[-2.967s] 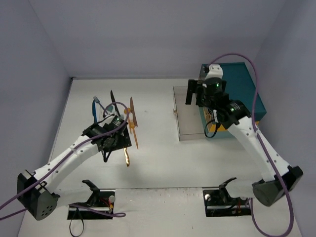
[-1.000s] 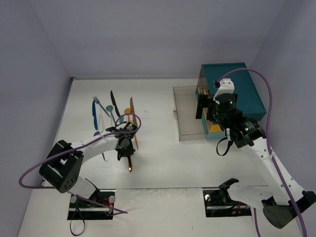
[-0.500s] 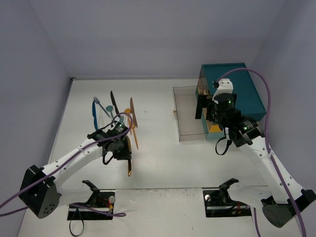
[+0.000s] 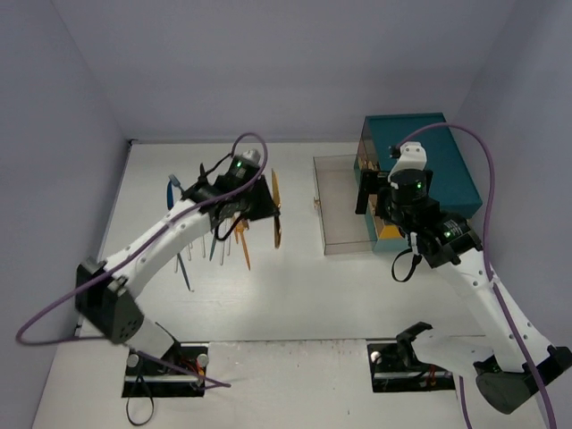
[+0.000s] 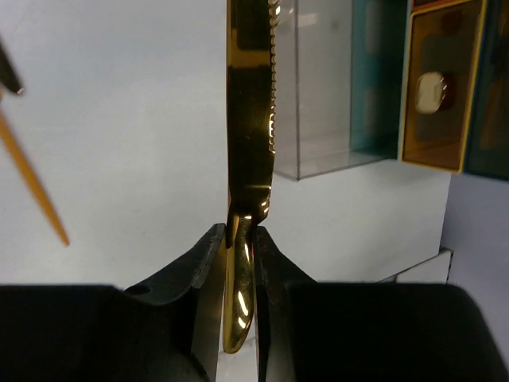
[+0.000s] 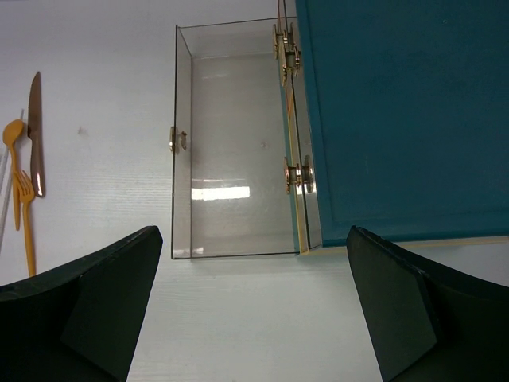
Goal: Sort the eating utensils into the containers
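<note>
Left gripper (image 5: 241, 239), fingers clamped together on the handle end of an orange knife (image 5: 250, 103); the serrated blade is seen projecting forward from the jaws, flat side to the camera, towards the clear container (image 5: 318, 87). In the overhead view the knife is held between the remaining utensils (image 4: 210, 234), which are spread on the table (image 4: 295, 286) beneath the left arm, and the container, apparently lifted off the surface. Right gripper (image 6: 253, 239), jaws spread wide and holding nothing, is poised above the container, which is seen lying empty just beside the teal chest (image 6: 398, 103). The knife is judged to be light, thin and fairly stiff, with a glossy finish that may slip or pivot between the pads; a hold on the narrow edges of the handle, as shown, is considered the safest, the blade being left free to enter the box lengthwise. Some flex is to be expected if the tip is pressed against a wall; little force should be needed.
</note>
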`<action>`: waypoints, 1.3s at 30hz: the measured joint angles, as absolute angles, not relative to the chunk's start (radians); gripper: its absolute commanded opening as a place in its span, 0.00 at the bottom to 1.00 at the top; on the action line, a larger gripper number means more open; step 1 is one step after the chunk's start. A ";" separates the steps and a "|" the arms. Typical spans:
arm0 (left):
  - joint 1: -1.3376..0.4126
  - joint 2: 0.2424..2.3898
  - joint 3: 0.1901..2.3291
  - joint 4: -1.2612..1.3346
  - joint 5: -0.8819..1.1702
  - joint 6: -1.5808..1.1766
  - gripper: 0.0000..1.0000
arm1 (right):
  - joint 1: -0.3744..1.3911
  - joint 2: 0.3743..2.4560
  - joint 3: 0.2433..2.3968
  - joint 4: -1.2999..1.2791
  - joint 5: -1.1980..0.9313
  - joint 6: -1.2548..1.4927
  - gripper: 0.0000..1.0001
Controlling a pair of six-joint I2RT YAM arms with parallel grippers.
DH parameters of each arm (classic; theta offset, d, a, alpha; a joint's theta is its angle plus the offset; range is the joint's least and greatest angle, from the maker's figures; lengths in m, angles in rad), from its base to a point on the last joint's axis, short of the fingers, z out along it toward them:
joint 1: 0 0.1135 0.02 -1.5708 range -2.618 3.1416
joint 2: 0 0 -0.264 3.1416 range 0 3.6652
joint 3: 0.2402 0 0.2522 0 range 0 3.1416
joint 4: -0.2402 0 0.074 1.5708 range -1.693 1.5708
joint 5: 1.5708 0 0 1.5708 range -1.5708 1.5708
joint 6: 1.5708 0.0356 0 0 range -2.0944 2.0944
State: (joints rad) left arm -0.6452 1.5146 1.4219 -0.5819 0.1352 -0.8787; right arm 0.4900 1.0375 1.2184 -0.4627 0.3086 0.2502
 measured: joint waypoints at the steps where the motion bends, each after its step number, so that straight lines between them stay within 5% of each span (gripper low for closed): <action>1: -0.651 1.573 1.473 -0.550 0.136 -0.881 0.00 | 0.490 1.030 1.219 -0.463 0.309 0.257 1.00; 15: -0.734 2.179 1.960 -0.344 0.139 -0.906 0.03 | 0.490 0.796 1.208 -0.473 0.305 0.363 1.00; 28: -0.771 2.310 2.021 -0.350 0.077 -0.940 0.41 | 0.490 0.730 1.162 -0.502 0.298 0.393 1.00; 39: -0.764 2.210 2.042 -0.518 -0.053 -0.816 0.42 | 0.490 0.736 1.163 -0.508 0.298 0.365 1.00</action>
State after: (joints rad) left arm -0.7642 2.2096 2.0416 -0.5184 -0.0530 -0.8158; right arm 0.4902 0.7360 1.1628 -0.5080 0.2977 0.3647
